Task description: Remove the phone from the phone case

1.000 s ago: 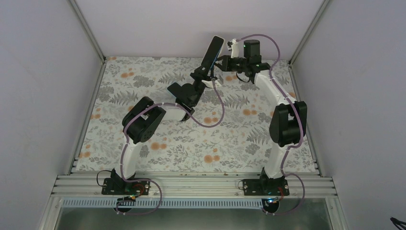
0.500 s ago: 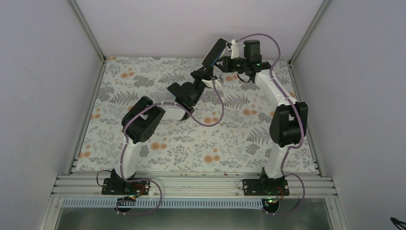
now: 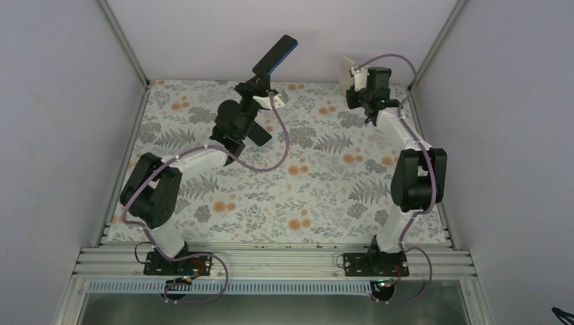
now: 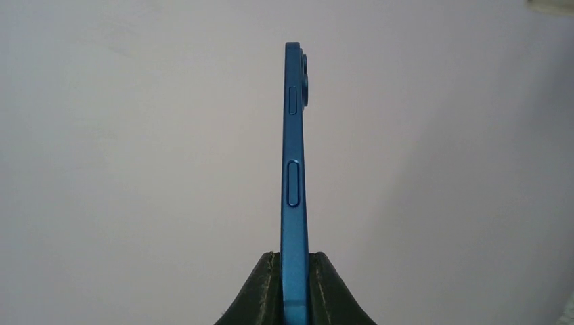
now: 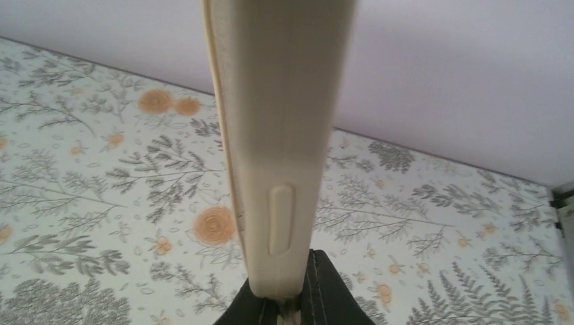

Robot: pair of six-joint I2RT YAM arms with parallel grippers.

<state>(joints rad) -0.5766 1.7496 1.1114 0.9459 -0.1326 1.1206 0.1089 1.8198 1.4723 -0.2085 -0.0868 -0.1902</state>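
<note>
pale lilac walls (image 3: 223, 34) box in a table (image 3: 298, 196) covered in a grey fern and orange flower print. the left gripper (image 4: 295, 269) is clamped on the bottom end of the blue phone (image 4: 294, 169), which is raised over the far middle, bare and edge-on, its side buttons showing. well apart from it, the right gripper (image 5: 292, 299) pinches the cream phone case (image 5: 277, 122) upright near the far right corner.

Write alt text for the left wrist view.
A bare blue phone stands upright and edge-on, its lower end pinched in the left tool. Two side buttons face the camera; a plain pale wall fills the background.
</note>
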